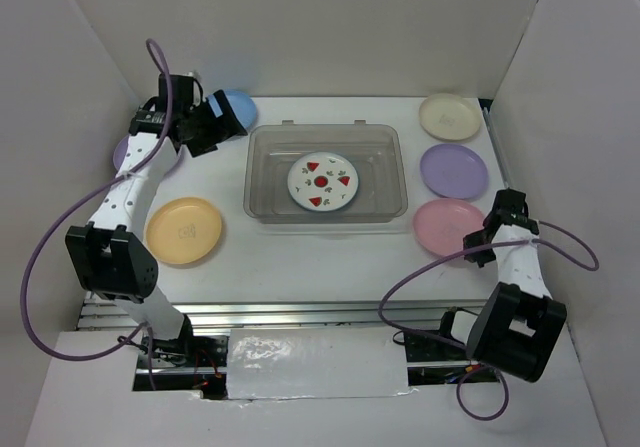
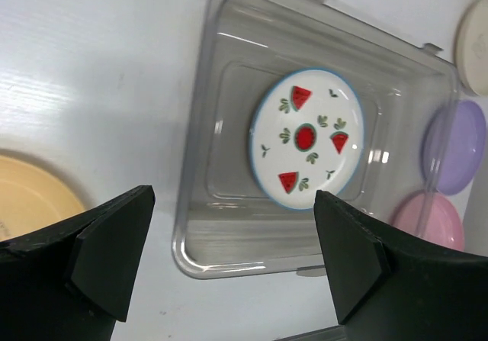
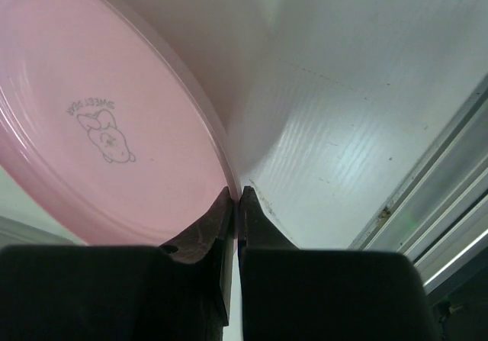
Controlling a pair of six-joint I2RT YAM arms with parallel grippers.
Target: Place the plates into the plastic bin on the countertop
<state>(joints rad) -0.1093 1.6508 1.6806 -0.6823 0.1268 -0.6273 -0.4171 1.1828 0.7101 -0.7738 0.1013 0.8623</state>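
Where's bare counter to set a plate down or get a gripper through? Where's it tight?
Free: front strip between bin and rail, yellow plate to pink plate; bin floor either side of the white plate. Tight: cream plate, lavender plate and pink plate packed between bin and right wall.

Blue plate (image 1: pixel 241 102) half hidden behind left claw (image 1: pixel 216 127), pink plate (image 3: pixel 99 127) cut off at frame edge

Watermelon plate (image 2: pixel 306 139), in the clear grey-tinted plastic bin (image 2: pixel 197 204): white, thin blue rim, red melon slices round a red centre spot, small green leaf sprigs. Pink plate (image 3: pixel 99 127): faint grey line-drawn rabbit with grey lettering. Yellow-orange plate (image 1: pixel 184 230), faint central outline print; blue plate (image 1: pixel 240 105), lavender plate (image 1: pixel 453 170) and cream plate (image 1: pixel 449 116), unpatterned; worktop (image 1: pixel 300 257) matte white.
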